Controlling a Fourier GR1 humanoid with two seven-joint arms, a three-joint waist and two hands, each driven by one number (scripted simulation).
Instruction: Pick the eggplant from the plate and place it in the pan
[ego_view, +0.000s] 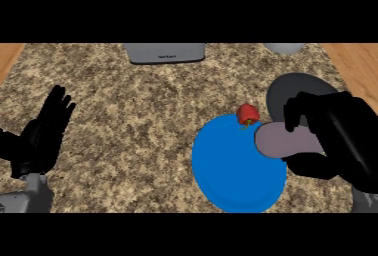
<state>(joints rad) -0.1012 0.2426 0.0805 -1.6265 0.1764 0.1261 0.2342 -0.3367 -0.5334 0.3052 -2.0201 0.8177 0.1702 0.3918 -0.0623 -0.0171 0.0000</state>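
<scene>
- The black left hand (40, 135) rests open at the left edge, fingers straight and up.
- A flat blue round plate (229, 175) lies just left of the right hand, with a small red pepper (248, 114) at its far rim.
- A pale mauve rounded eggplant (284, 142) sits in the black right hand (339, 135), whose fingers and thumb curl round it, over the plate's right edge.
- A dark grey round pan (295, 87) lies just beyond that hand.

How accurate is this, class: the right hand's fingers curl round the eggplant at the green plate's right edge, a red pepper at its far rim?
One slip: the head view shows the plate is blue, not green. The right hand does curl its fingers round the eggplant at the plate's right edge, and the red pepper sits at its far rim.
</scene>
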